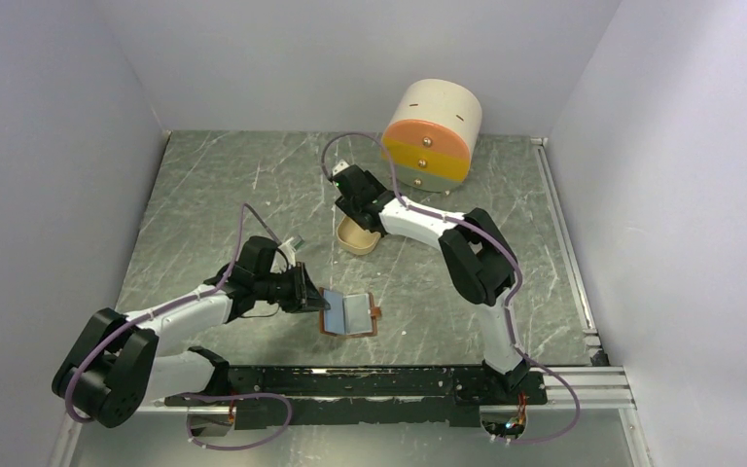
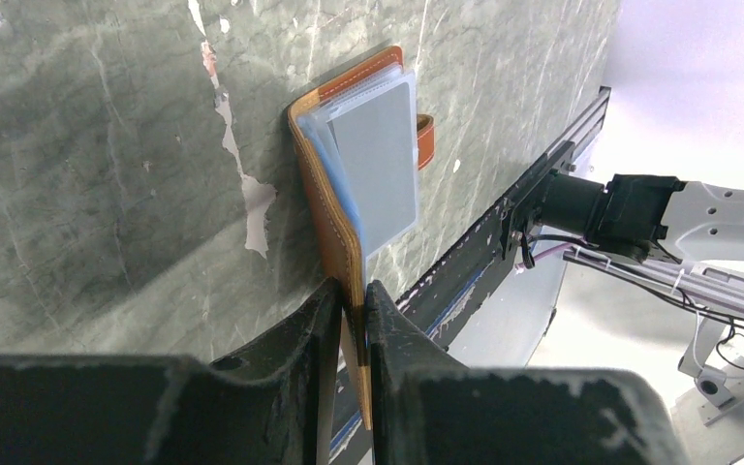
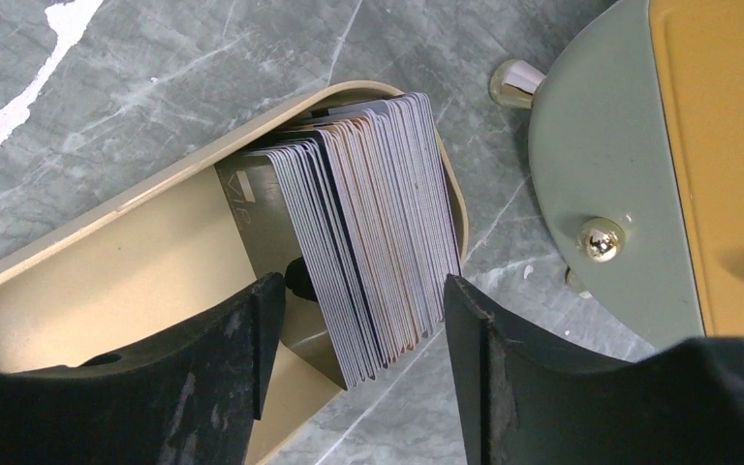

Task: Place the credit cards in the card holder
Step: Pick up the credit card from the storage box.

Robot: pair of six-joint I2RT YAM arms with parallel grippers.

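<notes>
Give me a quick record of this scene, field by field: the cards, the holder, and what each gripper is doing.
left gripper: shut on the leather edge of the card holder
card holder: open on the table, a grey card in a clear pocket
right gripper: open, jaws either side of the cards
cards: stacked on edge in the tray
drawer box: beside the tray
</notes>
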